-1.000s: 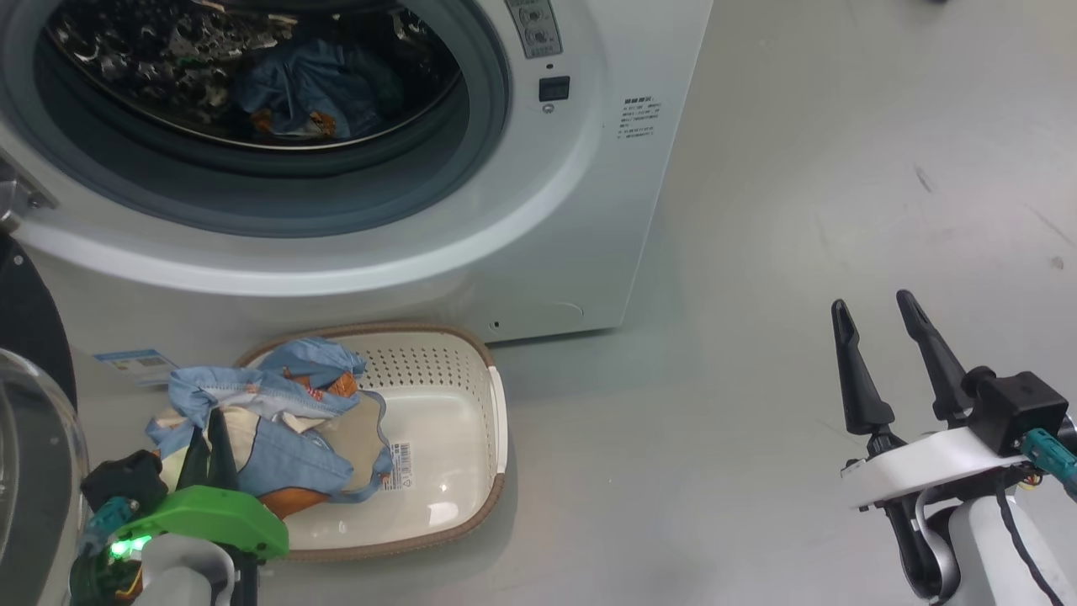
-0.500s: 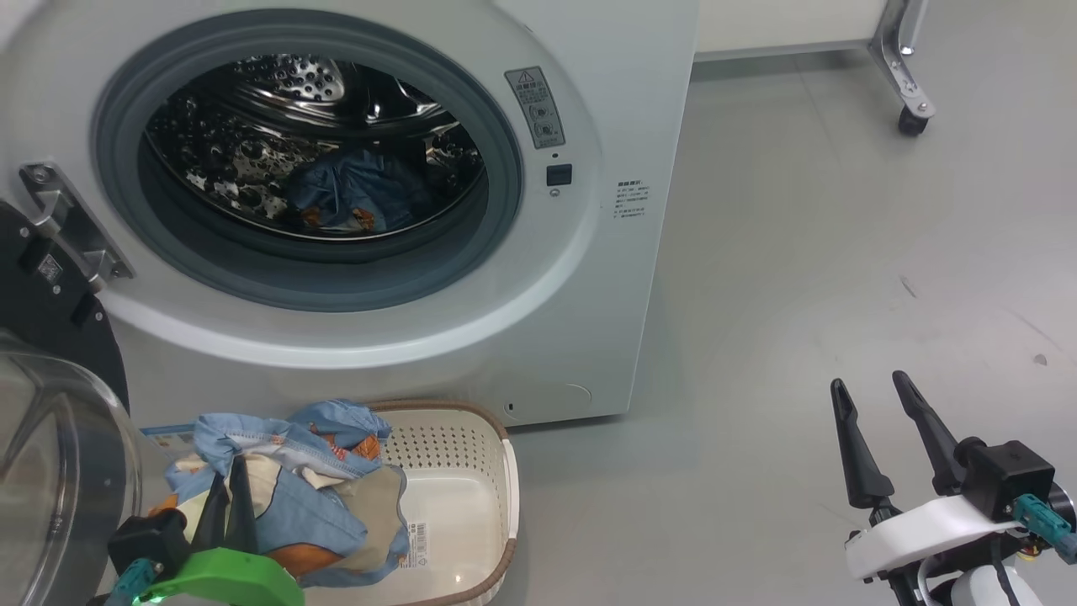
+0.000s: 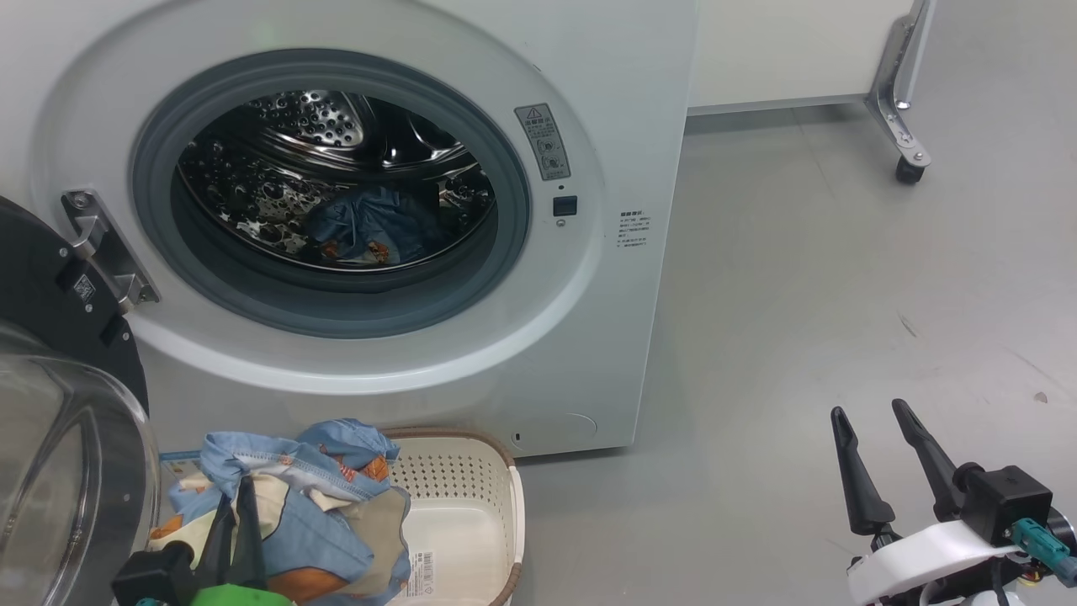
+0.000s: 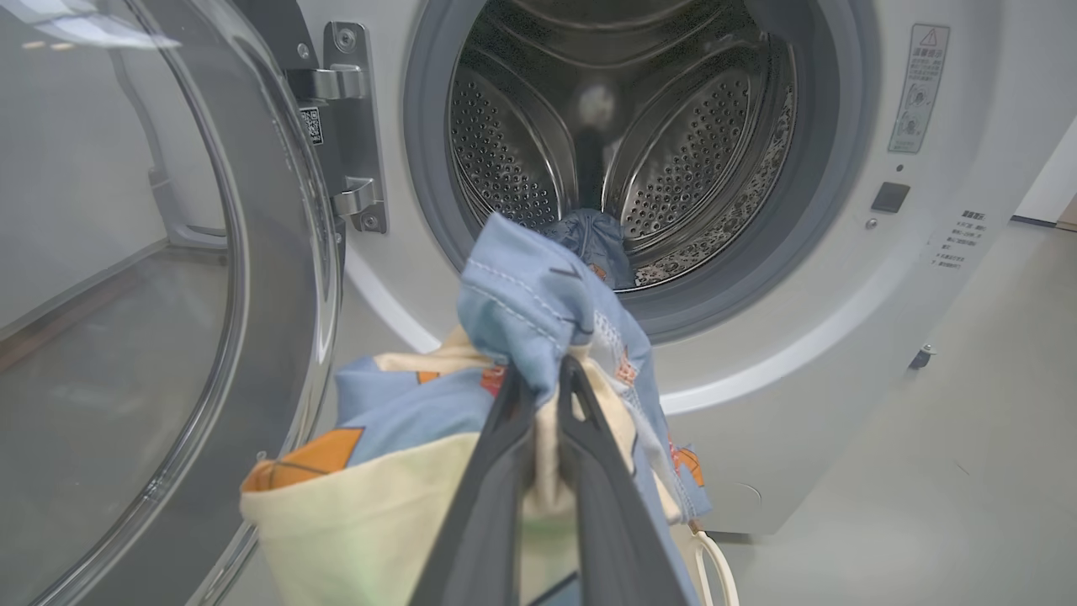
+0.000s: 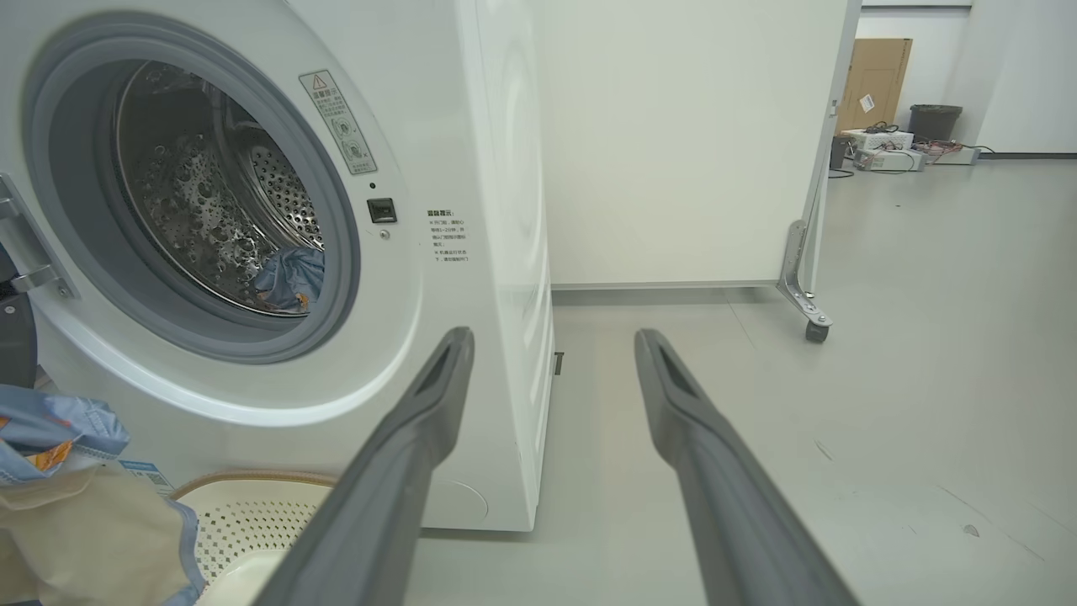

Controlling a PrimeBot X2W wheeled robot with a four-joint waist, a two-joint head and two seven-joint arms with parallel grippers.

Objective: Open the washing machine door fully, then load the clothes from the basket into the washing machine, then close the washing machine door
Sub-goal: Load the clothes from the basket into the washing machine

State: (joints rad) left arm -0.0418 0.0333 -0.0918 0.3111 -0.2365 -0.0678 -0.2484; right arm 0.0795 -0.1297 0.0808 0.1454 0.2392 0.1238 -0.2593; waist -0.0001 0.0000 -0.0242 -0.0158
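Head view: my left gripper point(image 3: 237, 498) is pinched tight on the clothes point(image 3: 294, 497), bunched over the basket point(image 3: 471, 480) in front of the washing machine point(image 3: 623, 101). The washing machine door point(image 3: 50, 353) stands open.

Left wrist view: blue-and-cream fabric is clamped between the fingers point(image 4: 505, 438), facing the drum point(image 4: 690, 143).

Right wrist view: my right gripper point(image 5: 551, 337) is spread wide and empty above the floor point(image 5: 883, 379).

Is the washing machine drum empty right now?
No, inside the washing machine a light blue garment lies at the bottom of the drum.
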